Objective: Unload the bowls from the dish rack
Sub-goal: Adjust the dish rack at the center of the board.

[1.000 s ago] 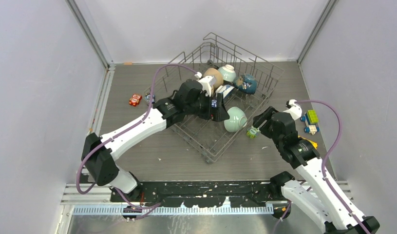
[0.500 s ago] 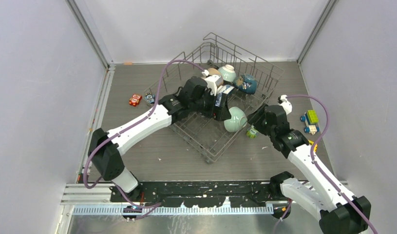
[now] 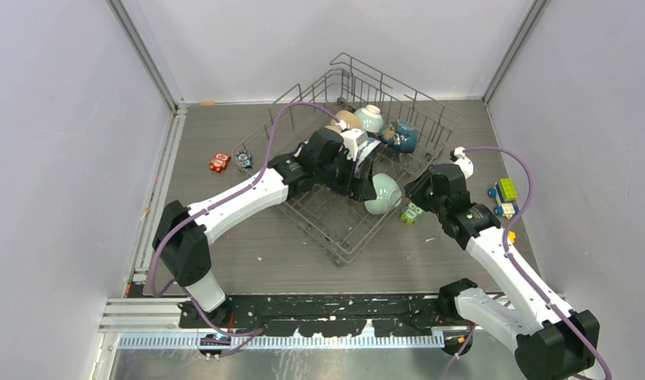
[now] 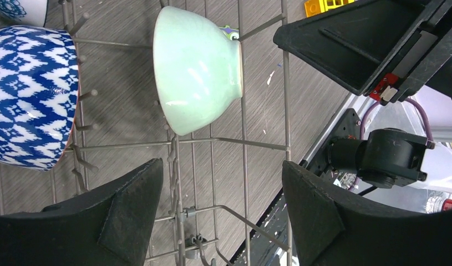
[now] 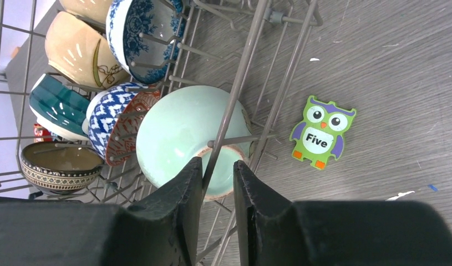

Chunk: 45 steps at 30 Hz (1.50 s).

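Observation:
The grey wire dish rack (image 3: 339, 255) stands at mid table. A mint green bowl (image 3: 382, 194) lies on its side against the rack's right wall. Tan (image 3: 347, 120), white-teal (image 3: 370, 117) and dark blue (image 3: 402, 136) bowls stand further back. My left gripper (image 3: 365, 186) is inside the rack, open wide and empty. In the left wrist view it (image 4: 222, 166) is short of the mint bowl (image 4: 198, 66) and a blue-white patterned bowl (image 4: 29, 94). My right gripper (image 5: 217, 166) is outside the rack wall by the mint bowl (image 5: 179, 133). Its jaws stand a narrow gap apart, in line with a rack wire (image 5: 245, 66).
A green owl figure (image 5: 322, 132) lies on the table just outside the rack. A red block (image 3: 218, 161) sits left of the rack and a yellow-green toy (image 3: 506, 190) at the right. A brown ribbed bowl (image 5: 57, 163) and a teal bowl (image 5: 57, 108) are in the rack.
My left arm has moved a little lower into the rack toward the mint bowl. My right gripper has moved up and left to the rack's wall.

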Available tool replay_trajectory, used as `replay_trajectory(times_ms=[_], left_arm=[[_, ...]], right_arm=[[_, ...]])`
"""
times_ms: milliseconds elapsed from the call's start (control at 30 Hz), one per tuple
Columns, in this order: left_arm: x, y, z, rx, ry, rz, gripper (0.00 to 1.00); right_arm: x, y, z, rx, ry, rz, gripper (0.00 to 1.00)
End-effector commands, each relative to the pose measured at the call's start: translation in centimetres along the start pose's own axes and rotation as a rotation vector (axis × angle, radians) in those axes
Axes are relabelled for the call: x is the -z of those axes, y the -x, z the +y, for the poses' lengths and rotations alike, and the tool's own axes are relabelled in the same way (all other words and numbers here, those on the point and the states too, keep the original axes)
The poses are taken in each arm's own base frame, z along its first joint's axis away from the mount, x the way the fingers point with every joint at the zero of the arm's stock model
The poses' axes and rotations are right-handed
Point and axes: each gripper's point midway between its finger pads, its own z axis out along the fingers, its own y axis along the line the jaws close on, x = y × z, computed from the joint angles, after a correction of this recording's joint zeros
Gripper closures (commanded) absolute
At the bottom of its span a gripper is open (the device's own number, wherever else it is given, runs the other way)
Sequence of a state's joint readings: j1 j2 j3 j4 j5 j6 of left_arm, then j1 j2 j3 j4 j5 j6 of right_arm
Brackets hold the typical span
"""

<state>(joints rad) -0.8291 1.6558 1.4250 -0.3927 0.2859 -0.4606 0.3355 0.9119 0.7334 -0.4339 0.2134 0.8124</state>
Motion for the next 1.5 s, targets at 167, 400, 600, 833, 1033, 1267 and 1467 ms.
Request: replay_trajectory(times_ms=[167,400,600,833,1033,1267,1467], left_arm=[[1.1,1.9,-1.1,-0.054,-0.034,-0.054,0.23],[2.1,1.6,-1.1,-0.053,-0.030,-0.077,0.24],[3.9,1.3,-1.4,-0.050,-0.032,-0.110,0.24],[6.4,1.4,-1.8,-0.054,-0.030,-0.162,0.24],[8.0,0.8,-1.5,-0.052,-0.008,-0.189,0.24],[8.8,0.2,-1.1,-0.047,0.008,-0.206,0.24],[8.8,0.1,-0.8,-0.046,0.022,-0.204,0.24]], right_arm=[[0.0,2.0,-2.5,0.064,-0.137,-0.052,0.76],[-0.5,2.8,-2.5,0.118,-0.170,-0.064,0.82],[-1.5,2.9,-2.6,0.178,-0.189,-0.047,0.89],[-2.6,2.9,-2.0,0.247,-0.176,-0.030,0.98],[-3.3,2.8,-0.3,0.308,-0.145,-0.017,0.99],[-4.0,2.5,1.9,0.369,-0.096,-0.007,0.99],[-4.9,1.8,3.3,0.422,-0.061,0.025,0.99]])
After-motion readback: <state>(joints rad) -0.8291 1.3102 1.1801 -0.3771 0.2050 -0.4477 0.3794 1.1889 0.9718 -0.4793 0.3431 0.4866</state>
